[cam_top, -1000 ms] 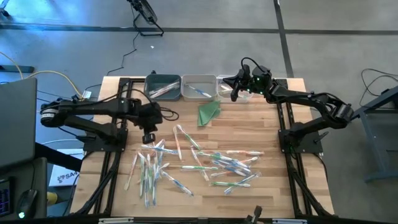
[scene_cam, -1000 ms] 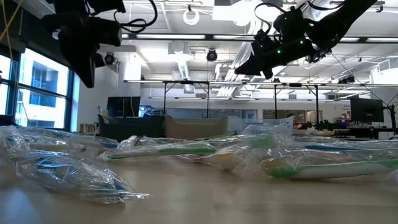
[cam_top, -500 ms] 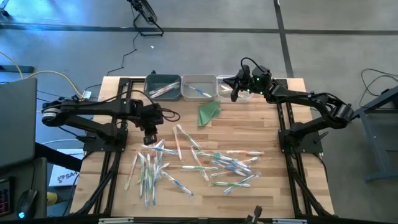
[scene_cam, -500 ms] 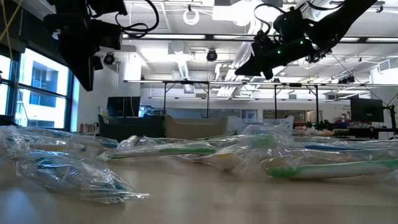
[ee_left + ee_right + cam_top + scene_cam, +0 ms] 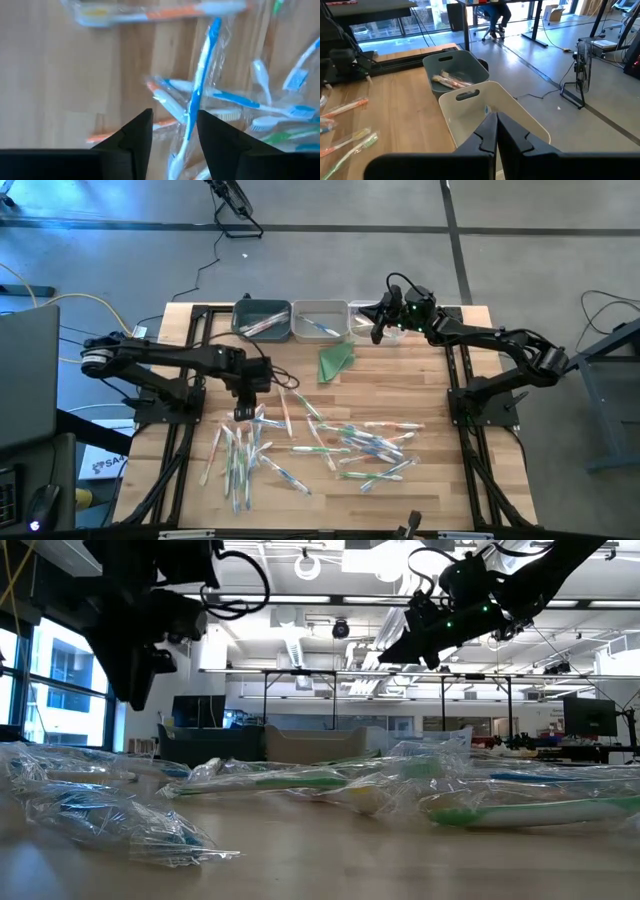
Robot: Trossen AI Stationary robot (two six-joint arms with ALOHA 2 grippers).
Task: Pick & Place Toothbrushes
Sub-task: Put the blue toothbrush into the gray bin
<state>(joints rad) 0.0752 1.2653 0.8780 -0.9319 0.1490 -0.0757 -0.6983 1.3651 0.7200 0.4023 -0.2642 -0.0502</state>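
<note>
Wooden table [image 5: 440,480]: left gripper [image 5: 242,412] spread over toothbrushes [image 5: 340,442]; right gripper [image 5: 378,332] pressed together, seemingly above bins [image 5: 320,321].

From my console I saw a large open workspace behind the wooden table [image 5: 400,395]. The floor [image 5: 330,265] was smooth grey concrete, crossed by dark seams and a few loose cables [image 5: 210,265]. At table height the ceiling [image 5: 300,610] read white, with exposed ducts and bright strip lights [image 5: 290,598]. Tall windows [image 5: 55,680] let daylight in along one side of the room. Farther back stood metal-framed desks [image 5: 330,690] and a dark monitor [image 5: 590,718]. Past the table's far edge I made out an office chair [image 5: 492,20], desk legs [image 5: 540,22], and a small floor fan [image 5: 582,75] on the concrete.
</note>
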